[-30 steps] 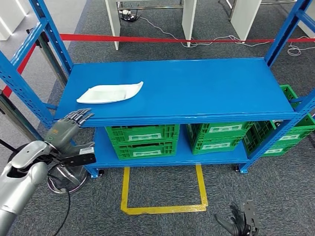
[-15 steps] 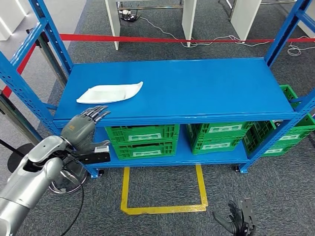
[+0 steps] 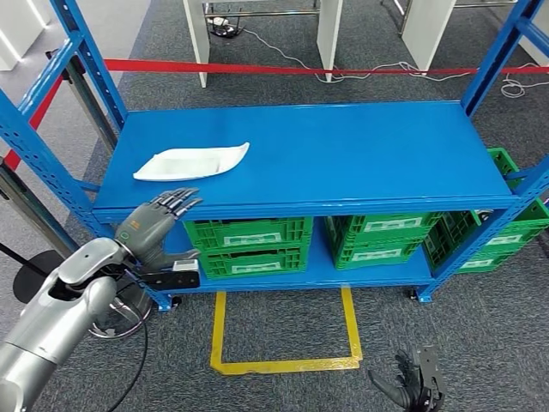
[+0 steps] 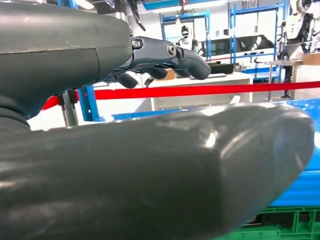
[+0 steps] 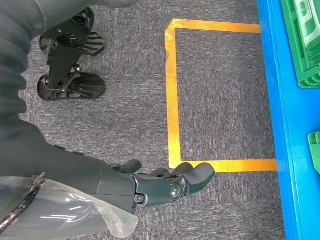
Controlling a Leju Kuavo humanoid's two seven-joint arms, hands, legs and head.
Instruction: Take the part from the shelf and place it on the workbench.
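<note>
Now we hold our left hand up at the front edge of the shelf, its fingers stretched forward and slightly apart, with nothing in them. The fingertips reach just over the shelf's front lip. In the left wrist view the thumb lies broad across the foreground and the darker fingers extend straight out above it, a clear gap between thumb and fingers.

The part, a flat white piece with a pointed end, lies on the top level of the shelf toward its left side, near our left fingertips but apart from them, a strip of bare blue surface between the two.

Our right hand hangs low beside us over the grey carpet, holding nothing; in the right wrist view its fingers are loosely curved and close together, pointing along the floor near the yellow tape that marks a rectangle in front of the shelf.

Green crates sit on the lower level. A red tape runs across behind the shelf.
</note>
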